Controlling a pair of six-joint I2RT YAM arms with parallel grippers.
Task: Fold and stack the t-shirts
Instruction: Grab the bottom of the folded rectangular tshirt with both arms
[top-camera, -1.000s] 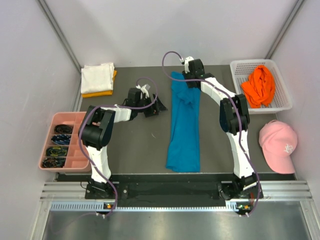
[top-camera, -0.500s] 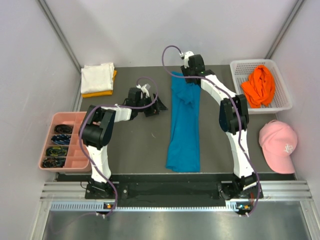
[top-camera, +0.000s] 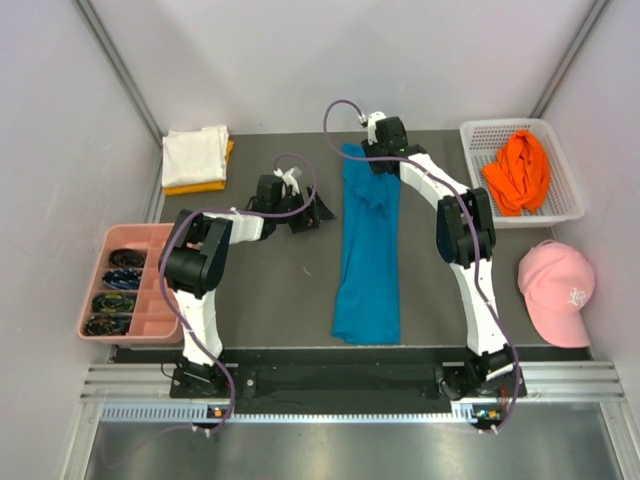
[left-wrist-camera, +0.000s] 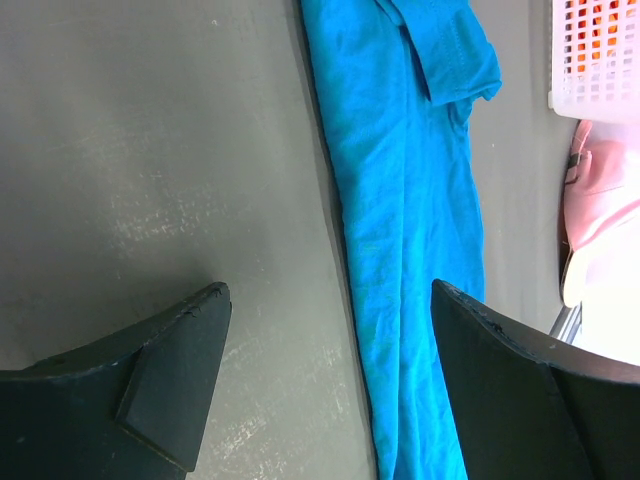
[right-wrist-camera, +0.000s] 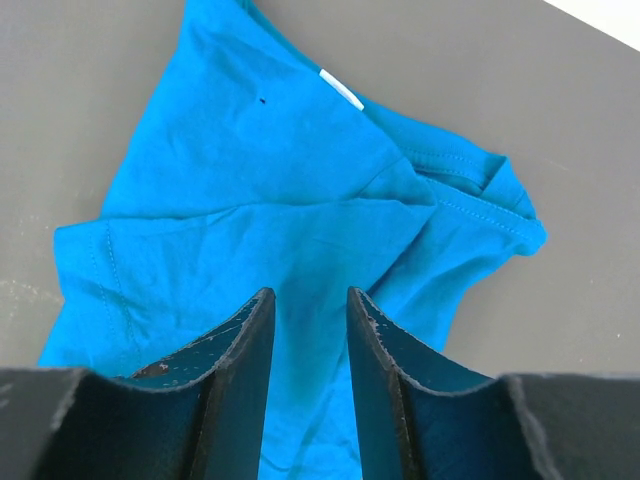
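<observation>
right tool (right-wrist-camera: 310, 292) open by a narrow gap only, the two fingers almost parallel, nothing gripped between them. directly under this tool: the far end of the teal-blue t-shirt (top-camera: 367, 250), with collar, small white label and one folded-in sleeve seen past the fingers in the right wrist view. not possible to tell from the pictures if the fingertips touch the cloth. from under the tool, the teal-blue t-shirt stretched as a long narrow strip toward the arm bases, flat on the table (top-camera: 270, 290), with some creases near the far end.

left tool (left-wrist-camera: 330, 288) wide open, holding nothing, low over bare table. to the right of this tool, near but apart: the left edge of the teal-blue t-shirt.

well to the left of the left tool, at the far corner of the table: white t-shirt (top-camera: 195, 153), folded, lying on top of the yellow-orange t-shirt (top-camera: 200, 187), only the edges of the lower one visible. nearer to the bases on the same side: pink tray (top-camera: 135, 229) with dark items in its compartments.

to the right of the right tool: white basket (top-camera: 510, 124) with the bright orange t-shirt (top-camera: 518, 170) crumpled inside. from the basket toward the bases: pink cap (top-camera: 555, 290), beside the table edge.
</observation>
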